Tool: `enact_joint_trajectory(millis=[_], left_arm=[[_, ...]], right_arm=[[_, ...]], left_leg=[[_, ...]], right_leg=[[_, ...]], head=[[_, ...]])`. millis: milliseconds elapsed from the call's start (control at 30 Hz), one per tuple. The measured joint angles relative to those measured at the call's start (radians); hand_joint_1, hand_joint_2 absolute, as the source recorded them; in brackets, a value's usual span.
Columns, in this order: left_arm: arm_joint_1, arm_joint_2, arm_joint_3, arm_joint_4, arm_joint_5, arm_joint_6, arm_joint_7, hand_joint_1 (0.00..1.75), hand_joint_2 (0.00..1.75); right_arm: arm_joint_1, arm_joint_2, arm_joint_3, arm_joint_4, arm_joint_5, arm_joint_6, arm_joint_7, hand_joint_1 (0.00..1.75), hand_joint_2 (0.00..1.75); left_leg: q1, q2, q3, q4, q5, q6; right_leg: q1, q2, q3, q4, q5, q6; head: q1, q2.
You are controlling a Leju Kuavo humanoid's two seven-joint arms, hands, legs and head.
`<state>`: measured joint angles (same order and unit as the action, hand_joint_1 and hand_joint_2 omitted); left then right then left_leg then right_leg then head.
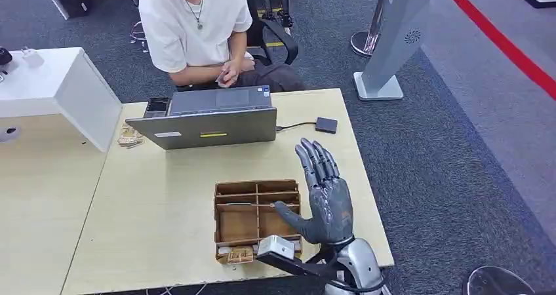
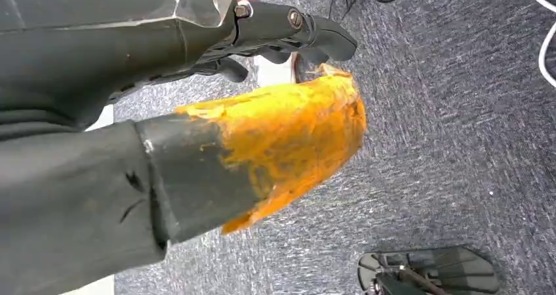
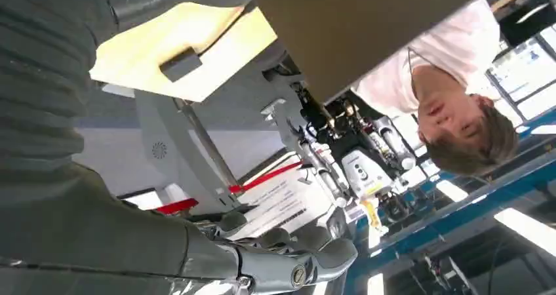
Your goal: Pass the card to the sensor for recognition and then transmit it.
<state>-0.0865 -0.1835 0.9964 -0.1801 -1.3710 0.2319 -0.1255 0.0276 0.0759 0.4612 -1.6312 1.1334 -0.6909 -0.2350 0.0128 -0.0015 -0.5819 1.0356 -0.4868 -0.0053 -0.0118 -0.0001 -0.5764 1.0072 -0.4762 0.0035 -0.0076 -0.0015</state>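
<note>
Right hand (image 1: 326,200) flat, empty, fingers spread toward sensor (image 1: 326,125); left hand (image 2: 197,151) grip unclear.

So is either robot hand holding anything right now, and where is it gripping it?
No. The right hand is open and empty above the table; the left hand holds nothing visible.

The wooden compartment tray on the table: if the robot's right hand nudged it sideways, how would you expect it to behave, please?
The wooden tray looks rigid and flat-bottomed, so it would probably slide rather than tip. It seems light, being thin-walled. The right hand hovers open beside it.
</note>
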Motion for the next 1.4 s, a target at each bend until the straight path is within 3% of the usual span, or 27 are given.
enact_joint_trajectory(millis=[500, 833, 1400], left_arm=[[0.0, 0.0, 0.0, 0.0, 0.002, 0.0, 0.0, 0.0, 0.0], [0.0, 0.0, 0.0, 0.0, -0.005, -0.002, 0.0, 0.0, 0.0], [0.0, 0.0, 0.0, 0.0, -0.013, -0.002, -0.001, 0.0, 0.0]], right_arm=[[0.031, -0.056, 0.071, 0.048, -0.015, 0.056, 0.011, 0.0, 1.75], [-0.008, -0.062, 0.073, 0.147, 0.099, 0.055, 0.089, 0.0, 1.75], [-0.054, -0.062, 0.073, 0.245, 0.126, 0.054, 0.116, 0.07, 1.75]], left_leg=[[0.0, 0.0, 0.0, 0.0, 0.0, 0.0], [0.0, 0.0, 0.0, 0.0, 0.0, 0.0], [0.0, 0.0, 0.0, 0.0, 0.0, 0.0]], right_leg=[[0.0, 0.0, 0.0, 0.0, 0.0, 0.0], [0.0, 0.0, 0.0, 0.0, 0.0, 0.0], [0.0, 0.0, 0.0, 0.0, 0.0, 0.0]], head=[[0.0, 0.0], [0.0, 0.0], [0.0, 0.0]])
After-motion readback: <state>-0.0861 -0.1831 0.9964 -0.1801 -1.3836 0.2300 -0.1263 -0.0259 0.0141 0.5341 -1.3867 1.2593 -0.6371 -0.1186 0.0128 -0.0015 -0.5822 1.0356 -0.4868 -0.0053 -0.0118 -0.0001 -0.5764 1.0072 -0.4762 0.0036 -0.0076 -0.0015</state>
